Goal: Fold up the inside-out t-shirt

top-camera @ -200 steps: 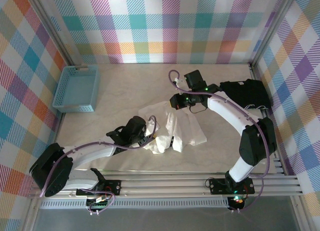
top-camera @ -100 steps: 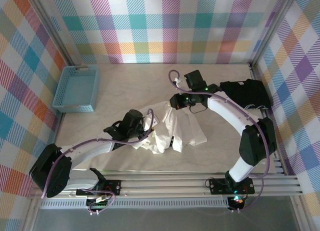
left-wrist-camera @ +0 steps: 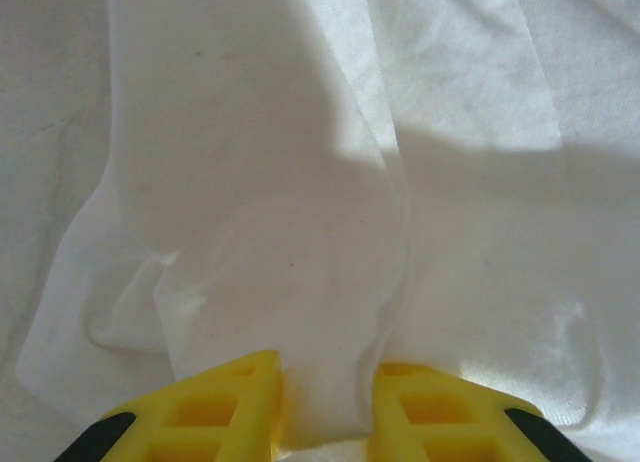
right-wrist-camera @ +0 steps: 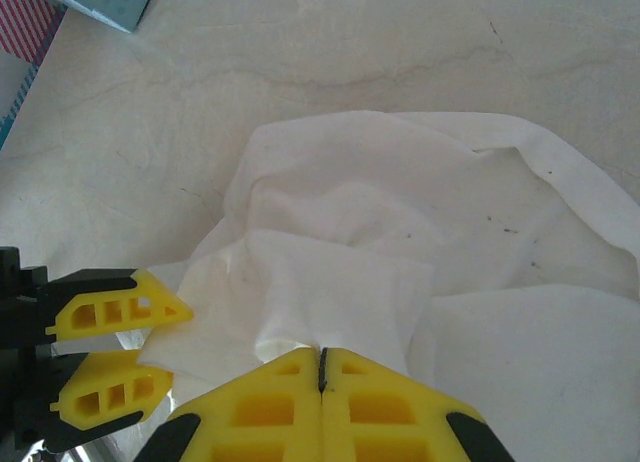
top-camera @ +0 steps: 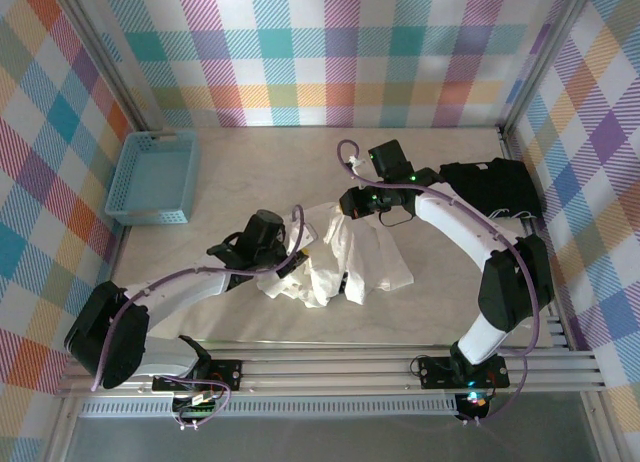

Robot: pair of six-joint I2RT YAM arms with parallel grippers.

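Wrinkled white t-shirt (top-camera: 352, 254) bunched on the table (top-camera: 240, 187), the left pincer (left-wrist-camera: 325, 407) part open around a fold and the right pincer (right-wrist-camera: 321, 360) clenched on a fold.

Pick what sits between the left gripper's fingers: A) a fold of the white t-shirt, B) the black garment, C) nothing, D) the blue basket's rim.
A: in the left wrist view a fold of the white t-shirt runs down between the yellow fingers of the left gripper, filling the gap.
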